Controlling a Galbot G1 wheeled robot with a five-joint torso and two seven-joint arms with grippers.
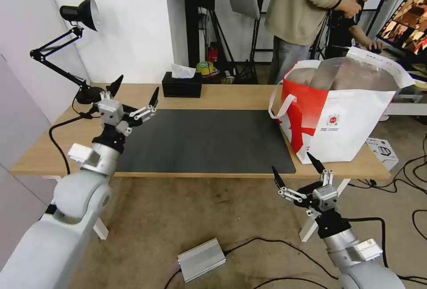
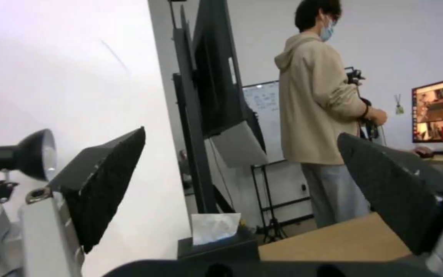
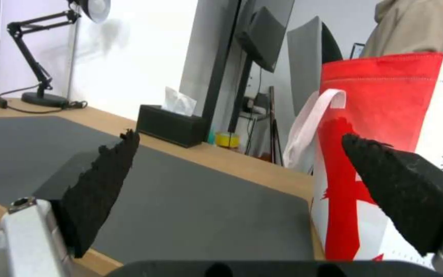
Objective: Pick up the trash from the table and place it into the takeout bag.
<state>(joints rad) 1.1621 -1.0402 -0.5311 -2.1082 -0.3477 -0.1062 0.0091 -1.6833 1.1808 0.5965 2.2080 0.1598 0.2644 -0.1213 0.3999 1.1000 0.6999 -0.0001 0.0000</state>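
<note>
Jaws apart and empty on both: left gripper at centre left over the table, right gripper at lower right below the takeout bag at centre right

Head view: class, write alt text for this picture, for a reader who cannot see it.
A red-and-white takeout bag stands at the right end of a light-wood table, beside a dark grey mat. The left gripper hovers open over the table's left end, near a black desk lamp; the right gripper is open at the front edge. A black tissue box sits at the back.
</note>
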